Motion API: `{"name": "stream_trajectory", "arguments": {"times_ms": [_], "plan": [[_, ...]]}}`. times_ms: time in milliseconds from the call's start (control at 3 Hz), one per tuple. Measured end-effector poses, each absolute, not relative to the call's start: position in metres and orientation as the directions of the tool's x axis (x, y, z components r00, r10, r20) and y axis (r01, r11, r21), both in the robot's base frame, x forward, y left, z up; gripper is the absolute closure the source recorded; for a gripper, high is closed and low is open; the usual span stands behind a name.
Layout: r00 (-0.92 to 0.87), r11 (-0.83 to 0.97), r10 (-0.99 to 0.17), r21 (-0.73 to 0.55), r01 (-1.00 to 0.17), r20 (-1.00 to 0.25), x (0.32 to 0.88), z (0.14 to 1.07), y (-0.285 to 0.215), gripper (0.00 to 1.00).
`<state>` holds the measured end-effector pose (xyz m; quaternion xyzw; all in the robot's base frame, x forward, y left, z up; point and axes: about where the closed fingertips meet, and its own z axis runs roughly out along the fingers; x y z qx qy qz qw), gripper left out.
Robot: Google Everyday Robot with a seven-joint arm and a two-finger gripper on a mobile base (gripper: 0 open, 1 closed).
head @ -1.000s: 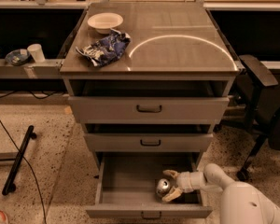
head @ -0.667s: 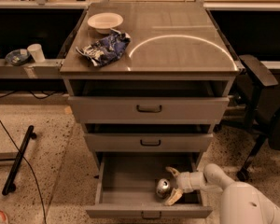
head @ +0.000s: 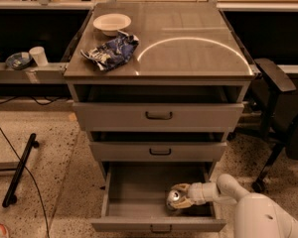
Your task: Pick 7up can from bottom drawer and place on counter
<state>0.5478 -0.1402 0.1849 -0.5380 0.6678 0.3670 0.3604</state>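
- Your gripper is down inside the bottom drawer, at its right-front part, with the white arm reaching in from the right
- The two pale fingers sit one behind and one in front of the 7up can, still closing on its sides, so you don't have it clamped yet
- The can is low in the drawer, close to the front wall and right of centre; you can't tell whether its base is resting on the drawer floor
- Its round silvery end is turned up and out to the camera, so that end points up and a little to the front-left
- The long axis runs from that bright end back down between the fingers; the body is mostly hidden by the fingers, so how far it tilts from upright can't be told
- The bottom drawer is pulled well out, while the two upper drawers stand only slightly proud of the cabinet
- Up top, the counter carries a white bowl at the back left, and a crumpled blue bag just in front of it
- Off to the left, a white paper cup stands on the side shelf
- A dark chair stands to the right of the cabinet
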Motion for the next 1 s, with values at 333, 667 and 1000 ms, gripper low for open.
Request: {"name": "stream_trajectory", "arguments": {"times_ms": [333, 667, 1000], "plan": [[-0.161, 0.152, -0.454, 0.102, -0.983, -0.876, 0.548, 0.185, -0.140, 0.67], [-0.142, 0.146, -0.473, 0.082, -0.986, -0.870, 0.547, 0.197, -0.134, 0.92], [-0.023, 0.180, -0.542, -0.089, -0.980, -0.840, 0.570, 0.260, -0.144, 1.00]]}}
